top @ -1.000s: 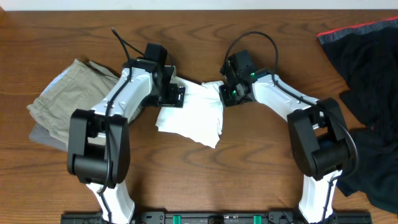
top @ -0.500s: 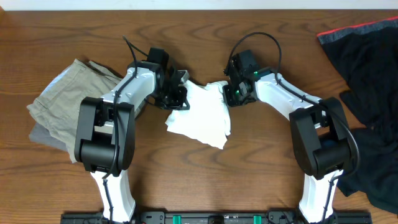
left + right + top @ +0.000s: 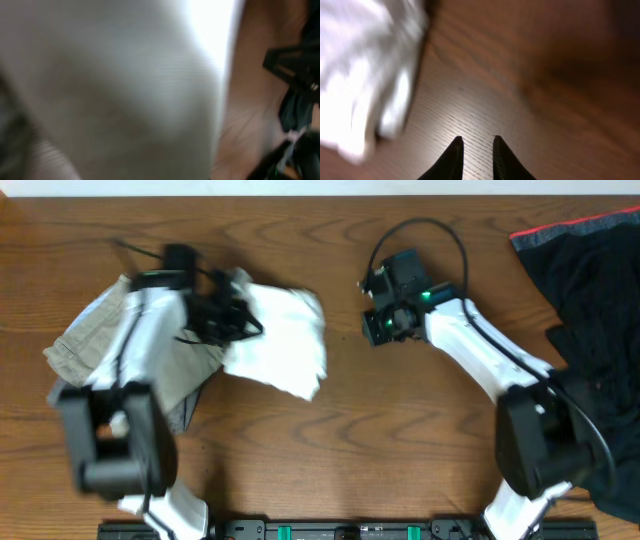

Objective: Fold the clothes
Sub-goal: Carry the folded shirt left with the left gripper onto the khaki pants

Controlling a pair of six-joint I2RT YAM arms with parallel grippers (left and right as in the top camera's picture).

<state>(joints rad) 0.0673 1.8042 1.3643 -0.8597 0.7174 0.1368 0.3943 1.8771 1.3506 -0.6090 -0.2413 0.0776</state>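
Left end effector: clamped shut, seemingly on the left edge of the shirt. Blurred in overhead, so can't fix the exact pinch spot. Mostly white cloth pressed close in left wrist view, no clear sight of fingers. Shirt bunched as a compact folded bundle, lying just right of left end effector, mostly over bare worktop. Touching or overlapping khaki garment under and left of that end effector; cannot tell which.

Right end effector: slightly apart, gripping nothing. Fingertips above bare wood, with the shirt off to their left and apart from them. Black garment well to right of right end effector, not involved.

Step judged: shifting the folded shirt toward the khaki pile for stacking.

To do it well:
- Hold the clamp firm until bundle lies flat; don't let go in the air.
- Carry low and slow so the trailing right side doesn't flip open or drag a fold loose.
- Set down square on the khaki, edges lined up, then open and lift straight up.
- Park right end effector clear of the cloth, ready to smooth a loose corner if one pops.
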